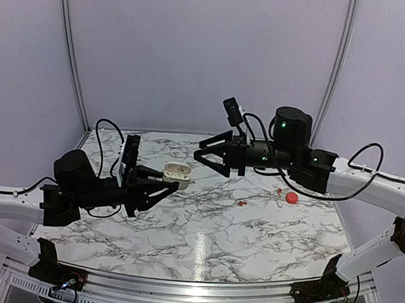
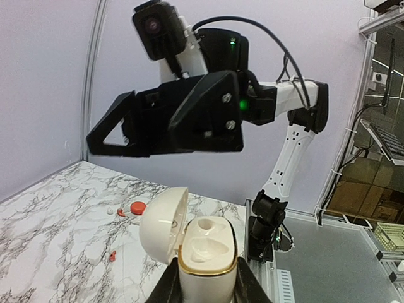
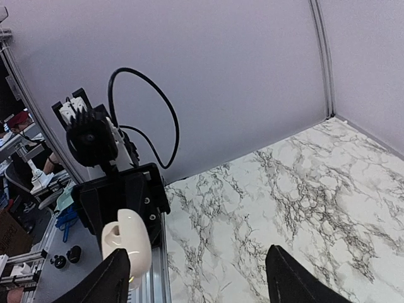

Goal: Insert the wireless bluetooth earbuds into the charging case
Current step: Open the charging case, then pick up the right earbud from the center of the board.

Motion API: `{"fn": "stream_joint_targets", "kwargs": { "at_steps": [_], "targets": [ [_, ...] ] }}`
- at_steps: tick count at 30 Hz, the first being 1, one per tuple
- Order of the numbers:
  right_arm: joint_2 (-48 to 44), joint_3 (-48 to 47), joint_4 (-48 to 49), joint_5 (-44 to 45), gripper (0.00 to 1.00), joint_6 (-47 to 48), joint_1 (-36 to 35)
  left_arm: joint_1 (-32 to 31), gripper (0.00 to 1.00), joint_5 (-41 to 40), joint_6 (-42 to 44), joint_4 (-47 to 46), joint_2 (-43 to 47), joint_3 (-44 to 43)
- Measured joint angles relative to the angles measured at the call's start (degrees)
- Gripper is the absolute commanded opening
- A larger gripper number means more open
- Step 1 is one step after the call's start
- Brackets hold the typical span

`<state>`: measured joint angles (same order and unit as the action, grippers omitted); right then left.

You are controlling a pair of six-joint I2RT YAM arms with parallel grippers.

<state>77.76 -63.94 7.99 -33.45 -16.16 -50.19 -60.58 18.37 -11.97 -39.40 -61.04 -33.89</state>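
Plainly, the main risk sits on the left: the cream, gold-rimmed oval charging case [image 2: 205,252] is pinched only around its lower body by the left gripper [image 1: 172,182]. Its hinged lid [image 2: 163,224] swings open to one side. We judge that any downward push from an earbud could tip or slide the case in that narrow hold, and a brush against the lid could knock it shut.

Further right, the right gripper [image 1: 205,156] hangs just above and beside the case with nothing in it. If it closed here, or dropped, we think it would strike the lid rather than fill a socket.

Furthest right, the tiny bright red bean-shaped earbud [image 1: 241,202] lies on the white marble-patterned table [image 1: 204,246], well apart from both grippers. A larger round red piece [image 1: 292,197] lies beyond it, with a small pale bit [image 2: 121,212] just beside that. We could mistake the round piece for a bud. The bud itself is small enough to squirt out of the wide fingers when grasped.

As for pose, the left arm reaches inward from the left. Its fingers are clamped on the case, which is held off the table with its empty sockets facing up.

The right arm stretches across from the right, roughly level. Its fingers are spread wide and empty, pointing at the case, and its wrist view shows the case just inside the left finger and bare marble across the rest of the gap.
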Motion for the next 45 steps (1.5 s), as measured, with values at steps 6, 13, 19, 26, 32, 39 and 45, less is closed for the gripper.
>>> {"fn": "stream_joint_targets", "kwargs": {
  "at_steps": [6,13,19,26,32,39,45],
  "targets": [
    [-5.3,2.5,-2.2,-1.4,0.72,-0.1,7.6,0.4,0.0,-2.7,0.2,1.6,0.0,0.1],
    [-1.1,3.2,-16.7,4.3,0.64,4.3,26.1,1.2,0.0,-3.9,0.2,2.5,0.0,1.1],
    [8.5,0.8,-27.8,16.5,0.63,10.1,33.4,1.3,0.0,-3.9,0.3,2.6,0.0,1.3],
    [18.8,-2.0,-32.3,22.9,0.62,14.9,37.5,1.3,0.0,-2.1,2.0,2.7,0.0,2.1],
    [26.4,-7.0,-34.9,26.5,0.62,18.5,37.9,1.3,0.0,-0.8,2.6,2.8,-1.0,2.2],
    [30.7,-10.3,-36.2,29.3,0.68,21.1,38.6,1.3,0.0,-0.5,3.3,2.9,-1.5,2.2],
    [32.5,-11.0,-37.6,31.1,0.69,22.6,39.4,1.3,0.0,-0.4,3.5,2.9,-2.6,2.2]
  ]
}}
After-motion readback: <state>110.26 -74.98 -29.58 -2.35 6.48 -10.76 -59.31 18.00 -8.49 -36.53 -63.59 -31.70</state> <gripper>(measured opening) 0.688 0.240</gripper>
